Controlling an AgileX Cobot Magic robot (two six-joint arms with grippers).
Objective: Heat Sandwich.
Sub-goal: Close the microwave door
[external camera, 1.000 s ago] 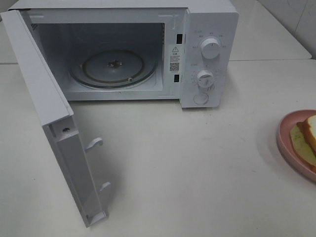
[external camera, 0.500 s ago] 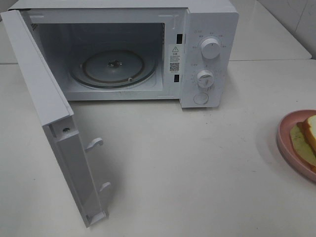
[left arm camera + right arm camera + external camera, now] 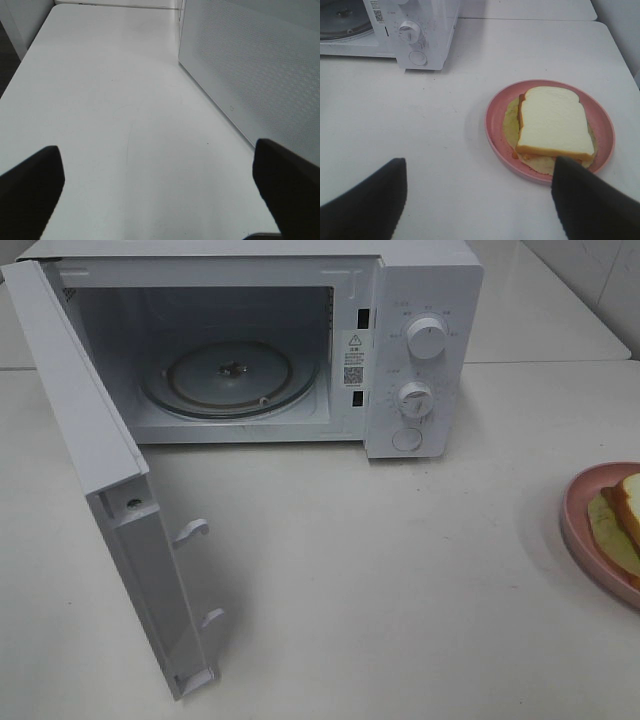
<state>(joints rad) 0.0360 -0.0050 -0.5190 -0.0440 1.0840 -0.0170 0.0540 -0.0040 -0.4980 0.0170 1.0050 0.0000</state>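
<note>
On your white table (image 3: 400, 570), the sandwich (image 3: 551, 122) lies on a pink plate (image 3: 495, 120), well apart from the microwave (image 3: 425, 350) on its dial side. The microwave's door (image 3: 90, 450) hangs open. Your right gripper (image 3: 477, 200) hovers near the plate, jaws wide and empty. Your left gripper (image 3: 157, 192), also spread wide and empty, sits beside the door's outer face.

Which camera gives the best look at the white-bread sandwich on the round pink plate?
The right wrist view: the whole white-bread sandwich sits on the round pink plate, uncovered. The exterior high view cuts it off at the frame edge. The left wrist view shows none of it.
</note>
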